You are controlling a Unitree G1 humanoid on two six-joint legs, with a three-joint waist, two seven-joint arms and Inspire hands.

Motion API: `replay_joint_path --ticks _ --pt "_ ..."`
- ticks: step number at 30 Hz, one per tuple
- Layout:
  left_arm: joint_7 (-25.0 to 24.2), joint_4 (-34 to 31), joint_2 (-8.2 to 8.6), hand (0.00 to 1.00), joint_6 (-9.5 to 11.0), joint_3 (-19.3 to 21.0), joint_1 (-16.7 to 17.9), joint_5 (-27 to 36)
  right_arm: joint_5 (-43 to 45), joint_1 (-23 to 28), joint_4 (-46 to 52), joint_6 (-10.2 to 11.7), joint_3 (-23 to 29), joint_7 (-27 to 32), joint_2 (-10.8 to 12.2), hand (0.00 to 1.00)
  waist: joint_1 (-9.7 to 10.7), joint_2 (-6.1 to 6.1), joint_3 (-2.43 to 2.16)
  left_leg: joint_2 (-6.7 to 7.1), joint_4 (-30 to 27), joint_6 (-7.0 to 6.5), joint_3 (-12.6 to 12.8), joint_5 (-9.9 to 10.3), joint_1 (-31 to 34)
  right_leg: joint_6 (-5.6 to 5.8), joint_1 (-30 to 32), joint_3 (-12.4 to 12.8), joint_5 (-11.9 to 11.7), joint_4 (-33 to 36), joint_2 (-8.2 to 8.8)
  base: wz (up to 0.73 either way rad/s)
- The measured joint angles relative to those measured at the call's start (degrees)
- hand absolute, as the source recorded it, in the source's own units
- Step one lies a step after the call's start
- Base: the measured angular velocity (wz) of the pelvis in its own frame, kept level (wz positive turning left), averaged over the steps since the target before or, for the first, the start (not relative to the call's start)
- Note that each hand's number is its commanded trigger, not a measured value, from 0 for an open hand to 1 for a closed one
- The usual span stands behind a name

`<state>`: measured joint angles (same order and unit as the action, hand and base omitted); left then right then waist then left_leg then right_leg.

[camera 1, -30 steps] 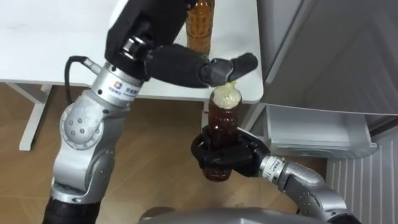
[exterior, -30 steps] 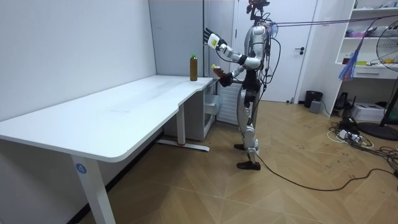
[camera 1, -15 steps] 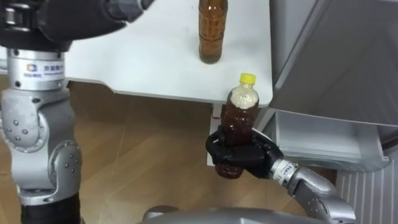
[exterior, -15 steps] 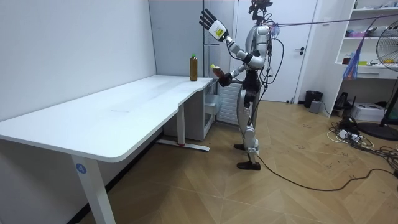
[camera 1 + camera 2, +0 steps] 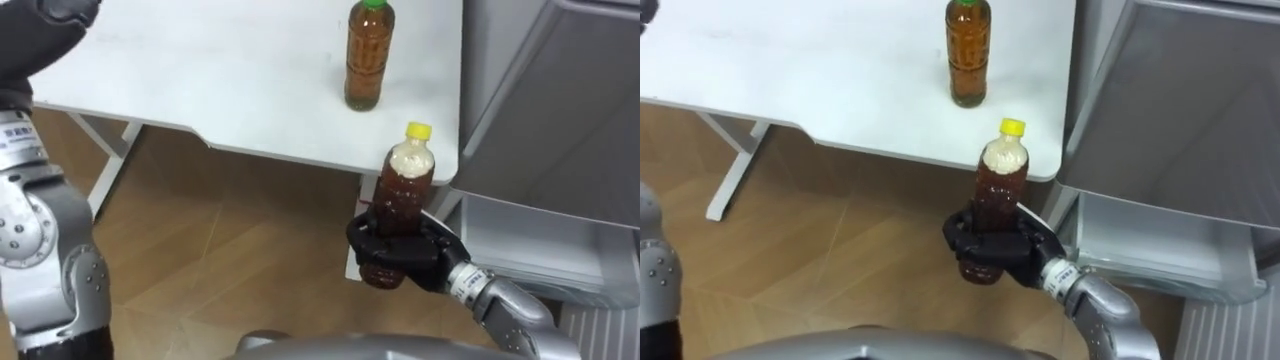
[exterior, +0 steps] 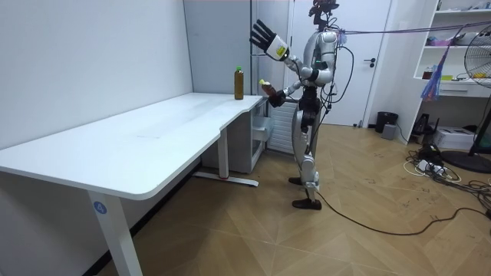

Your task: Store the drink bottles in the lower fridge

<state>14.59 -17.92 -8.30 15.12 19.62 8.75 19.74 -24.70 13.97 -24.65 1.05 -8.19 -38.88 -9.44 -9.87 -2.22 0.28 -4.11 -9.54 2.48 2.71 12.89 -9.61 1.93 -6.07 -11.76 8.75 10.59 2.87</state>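
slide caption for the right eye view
Right hand grips a yellow-capped drink bottle off the corner of the white table, where a second bottle stands.

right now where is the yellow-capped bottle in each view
Left eye view: yellow-capped bottle lower right of centre, in the right hand.
Right eye view: yellow-capped bottle just below centre.
Room view: yellow-capped bottle upper middle, before the robot's chest.
Shared landmark: green-capped bottle standing on the white table.

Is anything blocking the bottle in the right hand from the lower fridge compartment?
Nothing visible does. The right hand holds the yellow-capped bottle upright just off the table corner. The lower fridge compartment sits to its right and looks open, with nothing in the gap between them.
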Motion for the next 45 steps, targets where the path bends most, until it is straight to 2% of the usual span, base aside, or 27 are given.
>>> replay_joint_path --ticks 6,9,11,13,16,19,21,24,29,35,39,41,45 --pt "3.95 7.83 0.31 0.00 0.03 -0.23 3.88 2.54 -0.50 0.46 -0.09 -0.46 0.68 1.25 -0.15 1.00 -0.24 0.43 -0.07 0.01 0.22 0.00 0.07 0.00 0.10 -0.03 0.15 0.05 -0.02 0.06 -0.03 0.00" --pt "5.29 15.62 0.73 0.00 0.05 -1.05 5.46 3.39 -0.48 1.00 -0.09 -1.12 0.59 1.48 -0.01 1.00 -0.29 0.85 -0.29 0.01 0.36 0.00 0.12 0.00 -0.01 -0.02 0.17 0.13 -0.02 0.06 -0.04 0.00" --pt "6.57 24.22 0.71 0.00 0.02 -3.42 5.70 5.74 -0.48 1.26 -0.10 -1.32 0.58 2.02 0.08 1.00 -0.08 1.11 -0.23 0.05 0.29 0.00 -0.05 0.00 0.03 -0.02 0.12 0.03 -0.02 -0.01 -0.02 0.02" --pt "7.44 28.56 0.81 0.00 -0.59 -5.41 6.59 9.12 -0.48 1.25 -0.09 -1.32 0.58 2.79 0.22 1.00 -0.10 1.28 -0.24 0.02 0.35 0.00 0.20 0.00 0.33 -0.02 0.55 0.31 -0.02 -0.01 -0.08 -0.05" --pt "7.61 33.42 0.73 0.00 -0.98 -7.93 7.39 12.03 -0.49 1.28 -0.10 -1.33 0.44 4.18 0.22 1.00 -0.09 2.07 -0.26 0.02 0.61 0.00 0.26 0.00 0.68 -0.02 0.99 0.39 -0.02 0.02 -0.08 -0.02" --pt "6.75 41.15 0.53 0.00 -1.10 -9.95 7.18 12.49 -0.52 1.34 -0.17 -1.34 0.36 4.83 0.58 1.00 0.14 2.02 -0.20 0.01 0.94 0.00 0.33 0.00 0.12 -0.01 0.46 0.17 -0.02 -0.19 -0.07 0.00" --pt "5.89 44.21 0.77 0.00 -1.53 -10.98 7.20 14.83 -0.55 1.32 -0.29 -1.38 0.56 5.08 0.89 1.00 0.06 2.01 -0.15 0.00 1.20 -0.01 0.29 0.01 0.08 0.00 0.49 0.13 -0.02 -0.35 -0.08 0.00" --pt "5.50 48.09 0.87 0.00 -2.34 -12.86 7.17 20.67 -2.54 1.29 -0.53 -2.77 0.42 5.66 1.10 1.00 0.12 1.96 0.04 0.03 1.25 -0.01 0.38 0.01 0.06 0.06 0.63 0.30 0.03 -0.22 -0.05 0.00" --pt "3.24 57.67 0.70 0.00 -5.27 -15.70 7.03 21.12 -6.30 0.94 -0.50 -3.91 -0.10 7.61 1.13 1.00 0.49 1.77 0.21 0.04 1.33 -0.01 0.94 0.01 0.34 0.08 1.23 0.70 0.04 -0.04 -0.06 -0.04" --pt "-0.88 64.89 0.56 0.00 -9.55 -16.54 7.77 18.66 -6.32 0.66 -1.60 -4.99 -0.07 8.42 0.91 1.00 1.90 1.57 0.21 -0.06 1.71 -0.01 1.69 0.02 0.39 0.07 1.71 0.90 0.04 -0.04 -0.14 -0.03" --pt "-4.41 68.01 0.49 0.00 -12.01 -16.57 7.63 14.56 -6.39 0.70 -2.71 -5.01 -0.25 9.67 0.60 1.00 2.47 1.57 0.20 -0.06 1.70 -0.01 1.87 0.02 0.91 0.08 2.31 1.27 0.03 0.02 -0.20 -0.02" --pt "-6.00 69.20 0.56 0.00 -13.94 -16.72 7.66 11.58 -6.99 0.66 -2.61 -4.90 -0.30 10.54 0.65 1.00 3.60 1.55 0.16 -0.06 1.72 -0.01 2.01 0.02 0.94 0.08 2.40 1.33 0.03 0.02 -0.21 0.00" --pt "-8.30 70.03 0.52 0.00 -15.12 -18.52 7.65 8.40 -8.00 0.55 -3.39 -4.81 0.65 13.16 0.63 1.00 5.37 1.09 -0.21 -0.02 1.67 -0.01 2.02 0.02 0.92 0.09 2.29 1.32 0.03 0.01 -0.19 0.00"
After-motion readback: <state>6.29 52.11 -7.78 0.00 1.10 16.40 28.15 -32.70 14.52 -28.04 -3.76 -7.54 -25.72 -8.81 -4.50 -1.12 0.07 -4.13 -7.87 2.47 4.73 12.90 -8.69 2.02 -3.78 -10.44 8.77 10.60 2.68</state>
